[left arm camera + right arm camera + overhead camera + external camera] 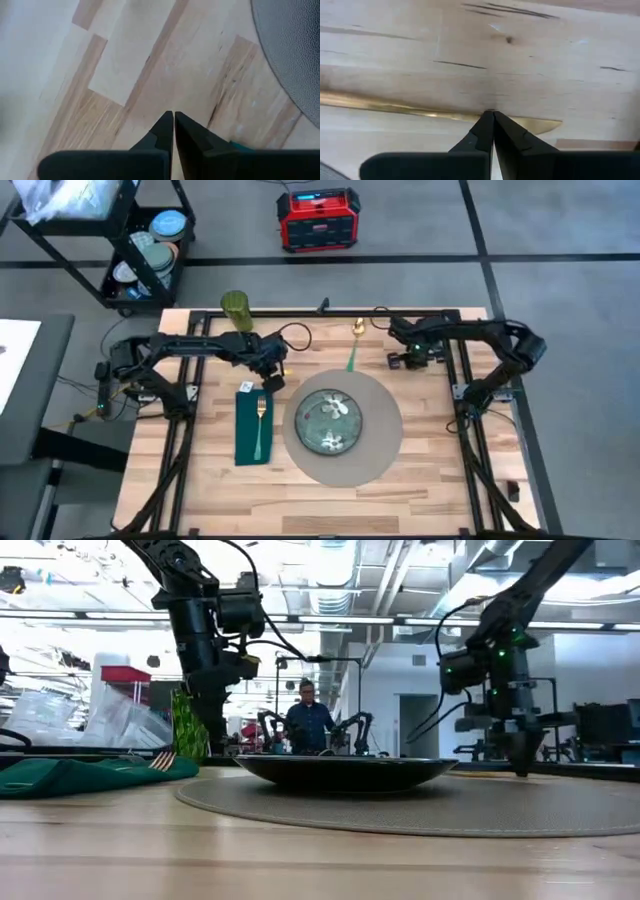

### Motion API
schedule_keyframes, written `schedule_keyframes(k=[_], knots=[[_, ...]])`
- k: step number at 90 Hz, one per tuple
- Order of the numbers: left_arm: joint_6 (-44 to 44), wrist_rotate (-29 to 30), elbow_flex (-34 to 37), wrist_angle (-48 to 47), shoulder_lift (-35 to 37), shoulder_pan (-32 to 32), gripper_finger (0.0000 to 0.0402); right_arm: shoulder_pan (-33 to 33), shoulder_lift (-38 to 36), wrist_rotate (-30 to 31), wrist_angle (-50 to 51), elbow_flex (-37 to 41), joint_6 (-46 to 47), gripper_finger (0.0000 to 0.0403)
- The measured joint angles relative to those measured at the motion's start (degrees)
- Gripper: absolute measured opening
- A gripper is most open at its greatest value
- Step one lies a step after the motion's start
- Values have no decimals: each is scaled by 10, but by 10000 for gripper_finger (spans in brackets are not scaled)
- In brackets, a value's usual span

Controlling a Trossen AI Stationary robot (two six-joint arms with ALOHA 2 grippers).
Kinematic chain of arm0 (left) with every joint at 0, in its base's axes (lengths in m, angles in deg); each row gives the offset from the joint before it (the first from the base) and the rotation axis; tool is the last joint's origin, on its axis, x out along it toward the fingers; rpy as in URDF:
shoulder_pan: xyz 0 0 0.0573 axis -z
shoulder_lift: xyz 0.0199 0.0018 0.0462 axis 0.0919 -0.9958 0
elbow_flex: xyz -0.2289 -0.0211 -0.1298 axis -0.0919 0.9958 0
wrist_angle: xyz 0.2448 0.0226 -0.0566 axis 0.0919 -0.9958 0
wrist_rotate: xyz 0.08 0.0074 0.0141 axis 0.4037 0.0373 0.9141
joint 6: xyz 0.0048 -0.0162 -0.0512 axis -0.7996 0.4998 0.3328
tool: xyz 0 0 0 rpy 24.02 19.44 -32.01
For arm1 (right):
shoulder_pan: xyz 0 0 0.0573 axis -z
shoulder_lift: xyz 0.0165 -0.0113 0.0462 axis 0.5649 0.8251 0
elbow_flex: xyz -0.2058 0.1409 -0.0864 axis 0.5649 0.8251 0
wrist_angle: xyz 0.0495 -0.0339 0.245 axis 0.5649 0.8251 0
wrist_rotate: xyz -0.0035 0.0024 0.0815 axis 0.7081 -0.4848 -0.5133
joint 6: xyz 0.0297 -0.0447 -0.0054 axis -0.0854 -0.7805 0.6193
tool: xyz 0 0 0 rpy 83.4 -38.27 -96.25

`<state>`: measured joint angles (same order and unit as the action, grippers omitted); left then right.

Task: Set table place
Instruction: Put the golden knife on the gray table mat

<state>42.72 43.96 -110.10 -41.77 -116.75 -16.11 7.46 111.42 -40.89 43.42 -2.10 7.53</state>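
Left gripper point(272, 376), fingers pressed together on nothing, hovers over bare table point(440, 470) between the green napkin point(252, 430) and the placemat point(385, 442) rim. Right gripper point(414, 358), fingers pressed together, hangs beyond the placemat's far edge, over a gold knife point(440, 114).

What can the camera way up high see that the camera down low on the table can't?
Only the high view shows the red box on the floor and the black cart. Only the low view shows a person in the room behind. Both show the green plate on the round placemat, the green napkin and both arms.
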Motion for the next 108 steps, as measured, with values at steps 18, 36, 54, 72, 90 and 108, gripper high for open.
schedule_keyframes(k=[18,36,54,72,90,108], knots=[[21,0,0,0,0,0,0,-2,-25,10,-42,3,-46,0],[23,0,0,5,0,0,0,-1,-98,5,-69,-25,-95,0],[46,0,0,30,0,0,0,4,-123,-90,-74,-43,-222,3],[76,0,0,71,0,0,0,-12,-75,-180,-87,-95,-292,55],[86,0,0,68,0,0,0,-17,-21,-93,-83,-107,-239,99],[90,0,0,68,0,0,0,-10,33,-138,-116,-107,-227,102]])
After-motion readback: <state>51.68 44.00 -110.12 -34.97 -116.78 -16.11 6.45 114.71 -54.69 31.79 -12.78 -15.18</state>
